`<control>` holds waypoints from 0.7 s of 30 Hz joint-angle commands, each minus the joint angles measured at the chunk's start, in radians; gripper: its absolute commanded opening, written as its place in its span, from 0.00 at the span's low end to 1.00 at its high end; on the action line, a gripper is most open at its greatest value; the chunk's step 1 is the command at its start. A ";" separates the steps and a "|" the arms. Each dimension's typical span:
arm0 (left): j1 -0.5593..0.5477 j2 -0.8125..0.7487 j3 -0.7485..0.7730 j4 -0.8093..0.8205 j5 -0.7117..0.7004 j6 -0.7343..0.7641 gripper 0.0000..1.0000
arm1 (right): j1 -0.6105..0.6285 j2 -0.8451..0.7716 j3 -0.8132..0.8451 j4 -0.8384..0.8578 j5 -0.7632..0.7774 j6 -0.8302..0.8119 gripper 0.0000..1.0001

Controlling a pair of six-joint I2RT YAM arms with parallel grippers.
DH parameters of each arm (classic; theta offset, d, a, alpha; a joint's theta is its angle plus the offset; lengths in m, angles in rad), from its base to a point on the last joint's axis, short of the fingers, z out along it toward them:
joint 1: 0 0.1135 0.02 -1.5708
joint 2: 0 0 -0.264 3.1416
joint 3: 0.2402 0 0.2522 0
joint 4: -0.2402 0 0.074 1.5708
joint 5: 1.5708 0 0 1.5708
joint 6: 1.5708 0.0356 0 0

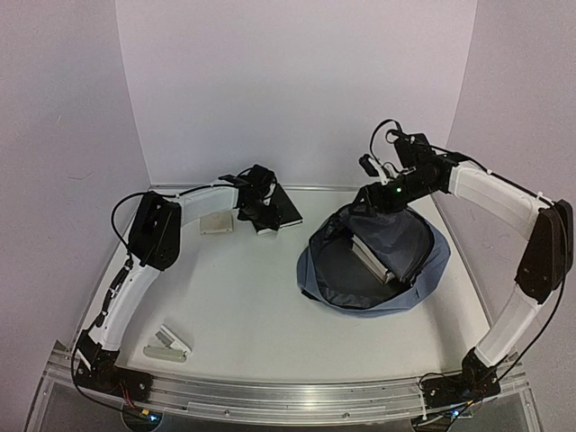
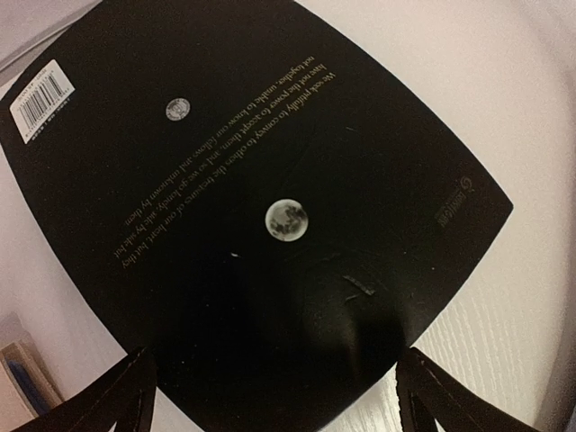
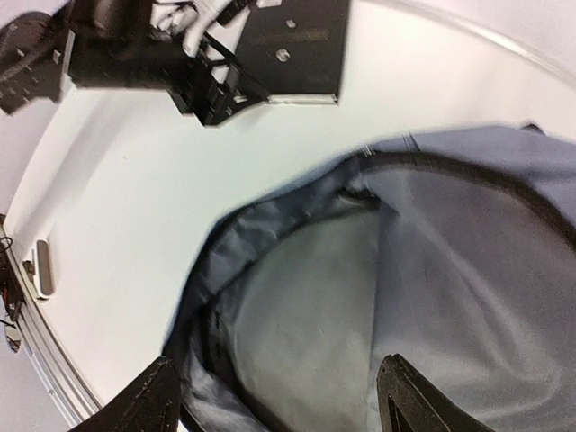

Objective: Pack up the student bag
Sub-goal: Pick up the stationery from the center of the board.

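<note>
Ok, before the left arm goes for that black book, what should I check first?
1. Left gripper open: ok.
2. Black book lying flat, right under that gripper: ok.
3. Student bag mouth open: ok.
4. Right gripper empty: ok, open with nothing in it.
5. Way into the bag free: not ok, the right gripper hangs over the opening.
6. Room left inside: cannot tell; a pale flat item already lies in there.
</note>
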 commanded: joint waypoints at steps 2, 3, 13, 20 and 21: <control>0.003 -0.089 -0.197 -0.026 -0.023 -0.014 0.86 | 0.065 0.145 0.191 0.065 0.048 0.071 0.74; 0.003 -0.104 -0.231 -0.015 -0.021 -0.015 0.85 | 0.073 0.182 0.229 0.084 0.059 0.090 0.74; 0.010 -0.283 -0.507 0.145 0.103 -0.089 0.82 | 0.121 0.677 0.744 0.124 0.128 0.254 0.75; 0.087 -0.383 -0.648 0.362 0.320 -0.311 0.86 | 0.121 0.912 0.939 0.183 0.227 0.330 0.77; 0.100 -0.394 -0.670 0.401 0.348 -0.343 0.86 | 0.122 0.931 0.945 0.201 0.240 0.345 0.77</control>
